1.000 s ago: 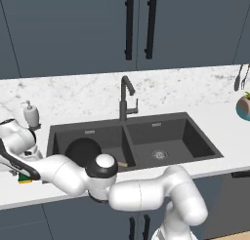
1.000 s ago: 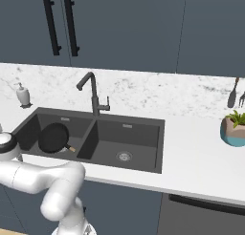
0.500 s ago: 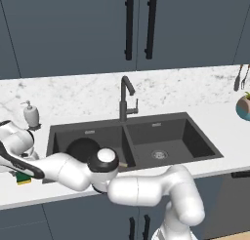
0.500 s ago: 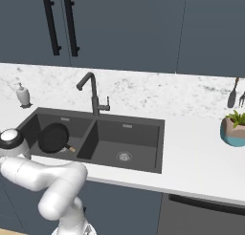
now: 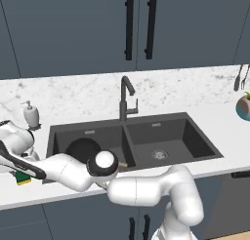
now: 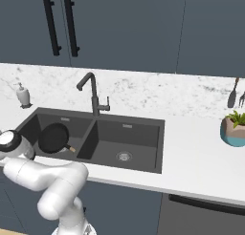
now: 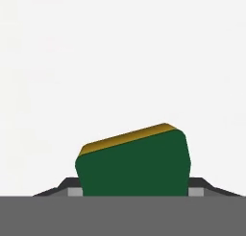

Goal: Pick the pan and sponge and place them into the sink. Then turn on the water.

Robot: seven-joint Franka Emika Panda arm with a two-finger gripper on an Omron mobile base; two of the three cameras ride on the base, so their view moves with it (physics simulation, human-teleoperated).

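In the left base view, the arm reaches far to the left, past the sink (image 5: 205, 151). The tool (image 5: 18, 171) is low over the sponge (image 5: 21, 177), which lies on the white table (image 5: 195, 88) just left of the left basin. A second ago the arm sat a little higher and the tool was wider open. Now it has come down and its jaws are closing in on the sponge. That means the sponge is likely about to be picked up. The pan (image 5: 83, 149) already lies in the left basin, so that part of the job looks done. The arm covers part of the sponge, so the jaws are hard to see here. No water runs from the faucet (image 5: 126, 98) yet.

In the right base view, the pan (image 6: 53, 137) rests in the left basin of the sink (image 6: 158, 148), with its wooden handle pointing right. The arm runs off the left edge, and the faucet (image 6: 91, 93) is dry.

In the hand view, the sponge (image 7: 133, 164) sits tilted between the two dark fingertips (image 7: 65, 186), green face toward the camera. The tips are just beside it, partly open. It is not clear if they press it yet.
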